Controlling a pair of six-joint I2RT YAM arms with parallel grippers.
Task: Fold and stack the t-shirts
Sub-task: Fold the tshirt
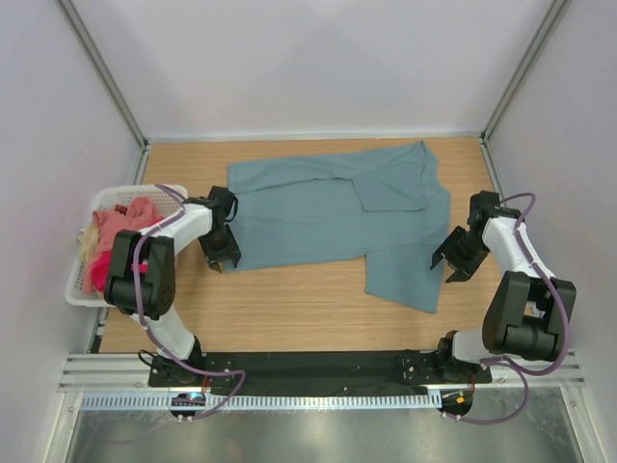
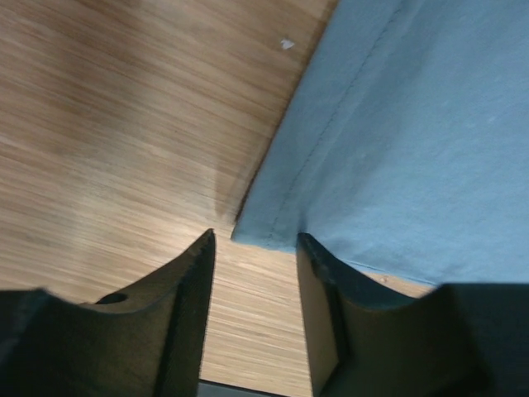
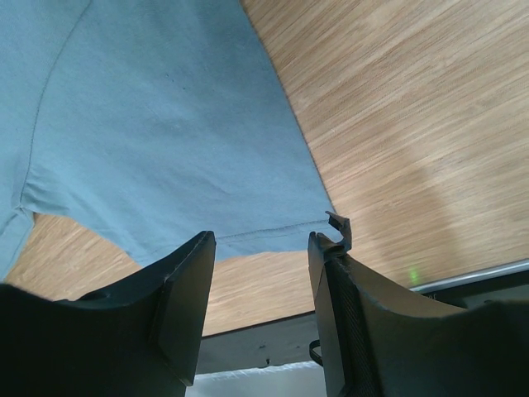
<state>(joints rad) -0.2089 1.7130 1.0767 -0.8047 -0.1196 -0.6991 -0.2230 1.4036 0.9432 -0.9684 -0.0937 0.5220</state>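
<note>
A large grey-teal t-shirt (image 1: 337, 212) lies spread on the wooden table, one sleeve folded over its body and one part hanging toward the front right. My left gripper (image 1: 223, 253) is open and empty just off the shirt's near left corner (image 2: 256, 227). My right gripper (image 1: 451, 260) is open and empty beside the shirt's right edge; its hem (image 3: 273, 236) lies just beyond the fingertips. Salmon pink (image 1: 130, 222), crimson-pink (image 1: 96, 275) and cream (image 1: 87, 241) shirts lie bunched in the basket.
A white slotted basket (image 1: 79, 294) stands at the table's left edge, close to my left arm. Bare wood (image 1: 289, 309) stretches between the shirt and the black rail (image 1: 318, 365) at the front. Walls close in the table on three sides.
</note>
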